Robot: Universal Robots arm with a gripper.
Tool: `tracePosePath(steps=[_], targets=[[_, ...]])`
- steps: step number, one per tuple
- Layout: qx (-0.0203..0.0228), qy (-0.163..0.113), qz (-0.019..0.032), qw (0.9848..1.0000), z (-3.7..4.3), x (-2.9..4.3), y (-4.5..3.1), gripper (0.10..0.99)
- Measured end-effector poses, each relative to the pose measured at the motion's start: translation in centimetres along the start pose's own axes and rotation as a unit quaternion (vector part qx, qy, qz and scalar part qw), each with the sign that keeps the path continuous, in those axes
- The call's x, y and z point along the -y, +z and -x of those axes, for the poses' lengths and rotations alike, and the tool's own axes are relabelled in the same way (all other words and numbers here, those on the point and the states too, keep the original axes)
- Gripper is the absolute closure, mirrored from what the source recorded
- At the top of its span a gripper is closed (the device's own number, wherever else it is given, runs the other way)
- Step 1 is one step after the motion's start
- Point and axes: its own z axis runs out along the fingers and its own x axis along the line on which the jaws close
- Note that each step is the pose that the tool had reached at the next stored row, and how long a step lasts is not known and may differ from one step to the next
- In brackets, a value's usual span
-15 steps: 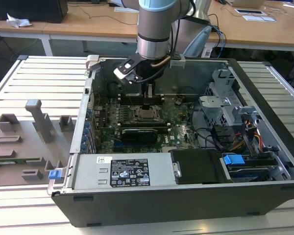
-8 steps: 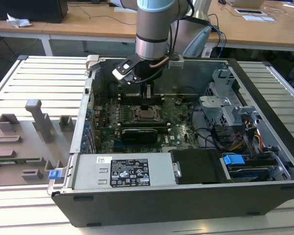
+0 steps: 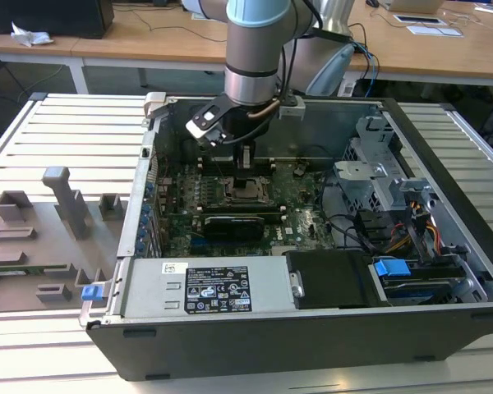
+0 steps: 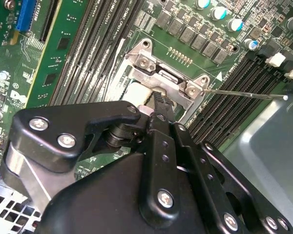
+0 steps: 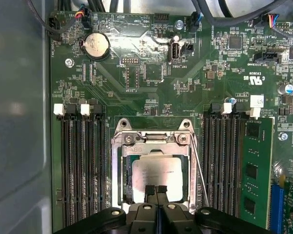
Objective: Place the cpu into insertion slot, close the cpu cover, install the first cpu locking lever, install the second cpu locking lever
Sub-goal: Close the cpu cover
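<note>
Heads up, it's tight around your claw (image 5: 156,190). Black memory slots (image 5: 83,165) flank it on both sides. A green memory stick (image 5: 256,170) stands beyond one bank, and a thin wire lever (image 5: 201,170) runs just beside the fingers along the socket edge. Out past the tips you've got open motherboard (image 5: 107,73) with a coin cell (image 5: 96,45), plus the grey case wall (image 5: 19,122) off to one side. The fingers are pressed together with nothing between them, tips right over the cpu (image 5: 155,173). That pale silver chip lies flat in the insertion slot (image 3: 248,194), directly under the claw, with the silvery cpu cover (image 5: 154,139) framing it.
</note>
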Motion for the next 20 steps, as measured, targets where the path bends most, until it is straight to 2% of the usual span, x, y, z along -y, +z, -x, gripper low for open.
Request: tracePosePath(steps=[5,6,8,14,20], targets=[[0.0001,0.0,0.0001,1.0,0.0,0.9,0.11,0.98],[0.0,0.0,0.0003,1.0,-0.01,1.32,0.16,0.98],[0.0,0.0,0.0002,1.0,-0.02,1.7,0.3,0.98],[0.0,0.0,0.0003,1.0,-0.03,2.07,0.53,0.98],[0.0001,-0.002,0.0003,1.0,-0.05,1.76,0.7,0.98]])
